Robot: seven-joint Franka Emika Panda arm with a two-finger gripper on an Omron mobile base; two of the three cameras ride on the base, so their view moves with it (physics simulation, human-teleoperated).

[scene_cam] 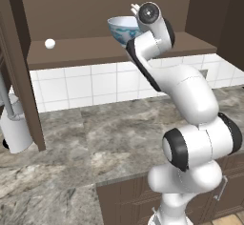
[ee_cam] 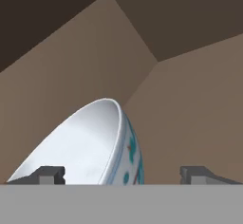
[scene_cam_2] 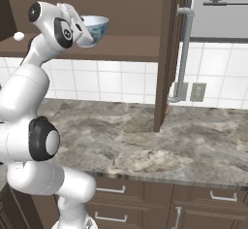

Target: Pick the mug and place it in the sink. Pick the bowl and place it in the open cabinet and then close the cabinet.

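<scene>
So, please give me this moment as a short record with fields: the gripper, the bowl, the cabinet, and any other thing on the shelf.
gripper: gripper with jaws spread wide, raised at the cabinet opening
bowl: large round white bowl with blue-teal pattern, between the fingertips; its rim is close to one tip and apart from the other
bowl contact: it rests on the shelf
cabinet: dark brown wooden wall cabinet, door open
other: small white ball on the shelf, apart from the bowl
</scene>
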